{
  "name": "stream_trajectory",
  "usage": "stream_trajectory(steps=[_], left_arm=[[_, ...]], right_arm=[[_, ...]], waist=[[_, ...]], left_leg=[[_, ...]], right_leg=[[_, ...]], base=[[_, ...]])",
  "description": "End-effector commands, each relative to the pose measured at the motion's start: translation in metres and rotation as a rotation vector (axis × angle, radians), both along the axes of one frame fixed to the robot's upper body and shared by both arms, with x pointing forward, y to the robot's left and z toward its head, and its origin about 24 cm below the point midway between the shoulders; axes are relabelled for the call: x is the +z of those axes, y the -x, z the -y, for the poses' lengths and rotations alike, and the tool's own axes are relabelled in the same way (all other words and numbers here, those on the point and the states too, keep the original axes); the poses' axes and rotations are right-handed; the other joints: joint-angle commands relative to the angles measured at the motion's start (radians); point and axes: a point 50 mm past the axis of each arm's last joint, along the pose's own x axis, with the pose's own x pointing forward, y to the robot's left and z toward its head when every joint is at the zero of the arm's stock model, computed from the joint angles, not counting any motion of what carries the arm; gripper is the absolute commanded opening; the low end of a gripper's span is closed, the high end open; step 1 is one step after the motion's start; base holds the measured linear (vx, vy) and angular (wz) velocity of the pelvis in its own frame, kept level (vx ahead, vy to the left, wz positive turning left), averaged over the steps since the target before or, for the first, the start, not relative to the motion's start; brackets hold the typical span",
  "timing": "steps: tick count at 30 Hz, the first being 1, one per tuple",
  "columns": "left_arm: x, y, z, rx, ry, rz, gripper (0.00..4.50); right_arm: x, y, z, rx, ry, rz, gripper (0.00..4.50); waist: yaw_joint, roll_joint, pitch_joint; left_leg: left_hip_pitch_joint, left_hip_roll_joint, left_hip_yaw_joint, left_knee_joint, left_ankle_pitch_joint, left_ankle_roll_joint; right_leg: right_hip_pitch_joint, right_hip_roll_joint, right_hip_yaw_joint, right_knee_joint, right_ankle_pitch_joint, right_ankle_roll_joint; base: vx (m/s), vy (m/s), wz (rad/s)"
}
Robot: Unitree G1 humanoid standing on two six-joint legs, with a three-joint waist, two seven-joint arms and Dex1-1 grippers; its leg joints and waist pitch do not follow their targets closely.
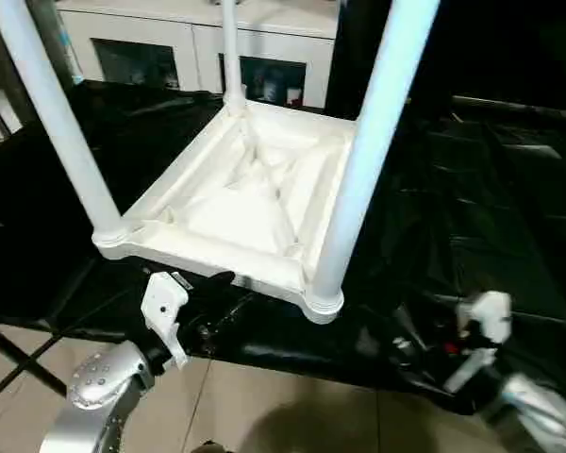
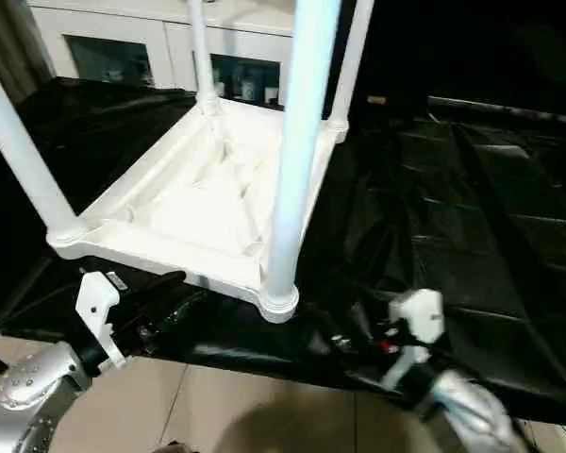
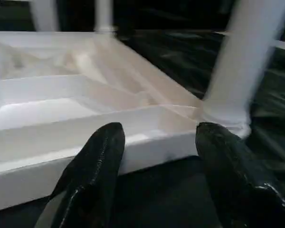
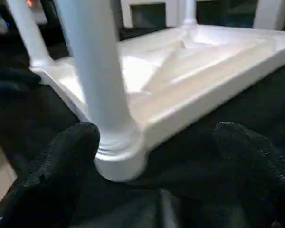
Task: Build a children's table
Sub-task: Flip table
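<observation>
Left gripper [image 3: 154,156] parted; right gripper [image 4: 156,156] spread wide, both empty.

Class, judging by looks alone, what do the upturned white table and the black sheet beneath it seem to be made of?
Upturned white table: probably moulded plastic, smooth and matt, judging by the ribs cast into its underside and the rounded corner sockets holding the tubular legs. Black sheet: likely thin plastic film, since it lies creased and shows glossy highlights.

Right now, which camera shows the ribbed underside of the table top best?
The left eye view: it looks down into the upturned table top, so the ribs and whole rim show between the legs. The right eye view shows much the same, partly crossed by the near leg. Both wrist views see it low, from the near edge.
</observation>
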Motion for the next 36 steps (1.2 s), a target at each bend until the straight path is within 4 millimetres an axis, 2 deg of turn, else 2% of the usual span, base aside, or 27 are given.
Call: stream_trajectory(steps=[1,4,5,8,10,12,13,15,17,18,20,22,24,25,27,28,29,30,31,32,33,34,35,36], left_arm=[[0.003,-0.005,0.005,0.025,0.008,0.018,2.81],[0.000,-0.005,0.009,0.013,0.014,-0.006,2.81],[-0.001,-0.003,0.008,-0.008,0.001,-0.016,2.81],[-0.001,-0.002,0.007,-0.023,-0.006,-0.025,2.81],[0.001,-0.003,0.004,-0.015,-0.008,-0.025,2.81],[0.001,-0.004,0.003,-0.009,-0.012,-0.022,2.81],[0.002,-0.005,0.002,-0.001,-0.016,-0.020,2.81],[0.001,-0.005,0.000,0.007,-0.018,-0.021,2.81],[0.000,-0.005,-0.002,0.020,-0.023,-0.022,2.81],[0.000,-0.005,-0.003,0.043,-0.027,-0.017,2.81],[-0.001,-0.004,-0.005,0.065,-0.027,-0.020,2.81],[-0.001,-0.001,-0.007,0.090,-0.018,-0.019,2.81],[-0.002,0.003,-0.010,0.097,-0.013,-0.028,2.81],[-0.003,0.004,-0.011,0.097,-0.013,-0.032,2.81],[-0.004,0.008,-0.015,0.106,-0.016,-0.037,2.81],[-0.004,0.010,-0.019,0.118,-0.021,-0.036,2.81],[-0.004,0.011,-0.022,0.133,-0.024,-0.036,2.81],[-0.004,0.012,-0.023,0.137,-0.024,-0.036,2.81],[-0.004,0.013,-0.026,0.149,-0.024,-0.036,2.81],[-0.003,0.015,-0.035,0.184,-0.032,-0.023,2.81],[-0.001,0.016,-0.044,0.226,-0.039,-0.005,2.81],[0.000,0.017,-0.047,0.239,-0.040,0.001,2.81],[0.002,0.017,-0.050,0.261,-0.036,0.008,2.81],[0.003,0.017,-0.054,0.280,-0.031,0.012,2.81]], right_arm=[[0.000,0.005,-0.008,0.081,-0.018,-0.024,4.29],[-0.002,0.013,-0.024,0.221,-0.006,-0.063,4.29],[-0.002,0.010,-0.030,0.244,0.012,-0.048,4.29],[-0.001,0.002,-0.034,0.234,0.025,-0.019,4.29],[0.001,-0.015,-0.035,0.159,0.056,0.019,4.29],[0.001,-0.022,-0.034,0.123,0.069,0.028,4.29],[0.001,-0.031,-0.034,0.072,0.074,0.043,4.29],[0.002,-0.035,-0.035,0.058,0.063,0.048,4.29],[0.002,-0.040,-0.039,0.044,0.029,0.051,4.29],[0.003,-0.044,-0.043,0.031,-0.025,0.051,4.29],[0.003,-0.046,-0.045,0.021,-0.043,0.056,4.29],[0.001,-0.049,-0.046,0.015,-0.061,0.055,4.29],[0.000,-0.049,-0.048,0.038,-0.068,0.058,4.29],[0.000,-0.049,-0.049,0.046,-0.066,0.062,4.29],[0.001,-0.046,-0.053,0.088,-0.079,0.068,4.29],[0.001,-0.046,-0.054,0.102,-0.077,0.073,4.29],[0.002,-0.045,-0.055,0.118,-0.082,0.076,4.29],[0.002,-0.045,-0.056,0.123,-0.083,0.078,4.29],[0.003,-0.045,-0.057,0.135,-0.084,0.081,4.29],[0.004,-0.048,-0.058,0.130,-0.073,0.090,4.29],[0.005,-0.052,-0.060,0.126,-0.059,0.104,4.29],[0.006,-0.054,-0.060,0.125,-0.053,0.110,4.29],[0.006,-0.055,-0.060,0.125,-0.045,0.120,4.29],[0.007,-0.056,-0.061,0.128,-0.044,0.124,4.29]], waist=[[-0.002,0.006,-0.032],[0.001,0.004,-0.038],[0.000,0.003,-0.041],[-0.005,0.004,-0.042],[-0.013,0.006,-0.043],[-0.014,0.007,-0.041],[-0.014,0.010,-0.044],[-0.015,0.010,-0.044],[-0.011,0.008,-0.046],[-0.011,0.001,-0.045],[-0.012,0.000,-0.043],[-0.012,-0.002,-0.043],[-0.014,0.002,-0.042],[-0.017,-0.005,-0.041],[-0.015,-0.002,-0.041],[-0.016,-0.006,-0.039],[-0.015,-0.005,-0.040],[-0.014,-0.009,-0.039],[-0.015,-0.016,-0.039],[-0.013,-0.014,-0.039],[-0.014,-0.020,-0.039],[-0.016,-0.014,-0.039],[-0.015,-0.024,-0.039],[-0.014,-0.021,-0.039]], left_leg=[[0.021,0.069,-0.032,-0.097,-0.260,-0.006],[0.017,0.069,-0.032,-0.093,-0.200,0.014],[0.015,0.067,-0.033,-0.090,-0.165,0.029],[0.015,0.067,-0.033,-0.090,-0.161,0.031],[0.019,0.067,-0.033,-0.091,-0.161,0.022],[0.020,0.068,-0.029,-0.091,-0.170,0.015],[0.023,0.067,-0.028,-0.090,-0.164,0.012],[0.022,0.066,-0.027,-0.089,-0.152,0.009],[0.020,0.067,-0.027,-0.087,-0.141,0.014],[0.020,0.066,-0.026,-0.088,-0.141,0.020],[0.018,0.067,-0.026,-0.091,-0.158,0.017],[0.019,0.069,-0.026,-0.090,-0.162,0.015],[0.019,0.069,-0.026,-0.092,-0.168,0.014],[0.017,0.069,-0.026,-0.093,-0.168,0.017],[0.020,0.069,-0.026,-0.093,-0.170,0.019],[0.019,0.070,-0.025,-0.094,-0.177,0.021],[0.018,0.070,-0.026,-0.094,-0.176,0.021],[0.018,0.069,-0.025,-0.094,-0.172,0.025],[0.018,0.069,-0.024,-0.093,-0.170,0.028],[0.019,0.069,-0.024,-0.094,-0.167,0.029],[0.016,0.068,-0.026,-0.094,-0.157,0.031],[0.017,0.069,-0.026,-0.096,-0.158,0.025],[0.020,0.070,-0.024,-0.095,-0.163,0.025],[0.021,0.070,-0.025,-0.095,-0.160,0.024]], right_leg=[[0.000,-0.107,0.051,-0.102,-0.106,-0.152],[0.006,-0.107,0.049,-0.096,-0.029,-0.148],[0.008,-0.106,0.047,-0.090,0.033,-0.143],[0.007,-0.105,0.044,-0.087,0.048,-0.150],[0.003,-0.103,0.042,-0.084,0.048,-0.171],[0.003,-0.104,0.044,-0.086,0.036,-0.178],[0.002,-0.104,0.044,-0.084,0.047,-0.184],[0.004,-0.102,0.044,-0.081,0.071,-0.190],[0.007,-0.102,0.044,-0.079,0.105,-0.183],[0.007,-0.102,0.044,-0.077,0.118,-0.182],[0.008,-0.105,0.043,-0.080,0.068,-0.183],[0.007,-0.106,0.044,-0.080,0.058,-0.183],[0.005,-0.106,0.044,-0.082,0.047,-0.183],[0.007,-0.106,0.044,-0.083,0.042,-0.182],[0.004,-0.104,0.045,-0.084,0.035,-0.177],[0.004,-0.105,0.045,-0.085,0.028,-0.176],[0.005,-0.105,0.045,-0.085,0.027,-0.175],[0.004,-0.105,0.045,-0.085,0.023,-0.173],[0.004,-0.105,0.045,-0.086,0.021,-0.174],[0.003,-0.105,0.044,-0.086,0.015,-0.173],[0.005,-0.106,0.043,-0.083,0.018,-0.175],[0.003,-0.104,0.042,-0.083,0.015,-0.169],[0.001,-0.103,0.042,-0.085,0.015,-0.168],[0.000,-0.104,0.043,-0.083,0.022,-0.167]], base=[[0.000,0.000,0.00],[0.000,0.000,0.00],[0.000,0.000,0.00],[0.000,0.000,0.00],[0.000,0.000,0.00],[0.000,0.000,0.00],[0.000,0.000,0.00],[0.000,0.000,0.00],[0.000,0.000,0.00],[0.000,0.000,0.00],[0.000,0.000,0.00],[0.000,0.000,0.00],[0.000,0.000,0.00],[0.000,0.000,0.00],[0.000,0.000,0.00],[0.000,0.000,0.00],[0.000,0.000,0.00],[0.000,0.000,0.00],[0.000,0.000,0.00],[0.000,0.000,0.00],[0.000,0.000,0.00],[0.000,0.000,0.00],[0.000,0.000,0.00],[0.000,0.000,0.00]])
